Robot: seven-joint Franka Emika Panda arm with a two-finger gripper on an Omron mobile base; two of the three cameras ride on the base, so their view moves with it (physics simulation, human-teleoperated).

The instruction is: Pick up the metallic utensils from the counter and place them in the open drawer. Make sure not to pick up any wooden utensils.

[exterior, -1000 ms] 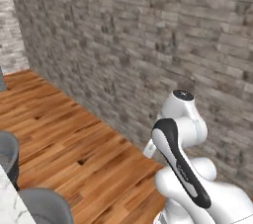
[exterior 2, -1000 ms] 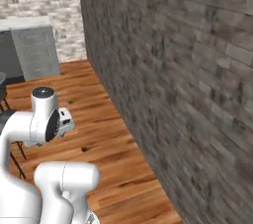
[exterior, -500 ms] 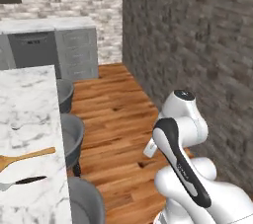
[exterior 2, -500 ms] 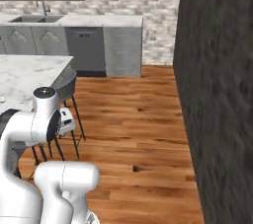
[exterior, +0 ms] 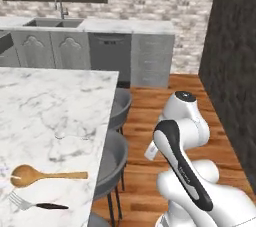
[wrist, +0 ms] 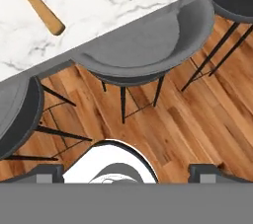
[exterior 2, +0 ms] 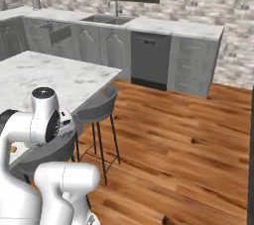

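- The jaws stand wide open and hold nothing; in the hand view the two dark fingertips point(wrist: 49, 172) hang over the wooden floor point(wrist: 178, 129), beside the bench and not yet over it.
- Nearest below them are grey stools point(wrist: 143, 50) tucked under the edge of the marble bench point(exterior: 55, 106).
- One fork point(exterior: 34, 203) lies flat near the bench's front edge: silver tines, dark handle. It looks light, stiff and thin, likely slippery on polished stone. I would take it across the dark handle, near the middle, pinching its narrow sides.
- One wooden spoon point(exterior: 47, 175) lies just beside the fork, roughly parallel to it; it must be left alone. Its closeness calls for a careful descent.
- Count in sight: one fork, one wooden spoon. A knife and a small spoon I cannot make out.
- One open drawer point(exterior 2: 58, 32) juts from the grey cabinets point(exterior 2: 104, 45) on the far wall, well apart from the bench.
- Stools: three appear in the hand view.
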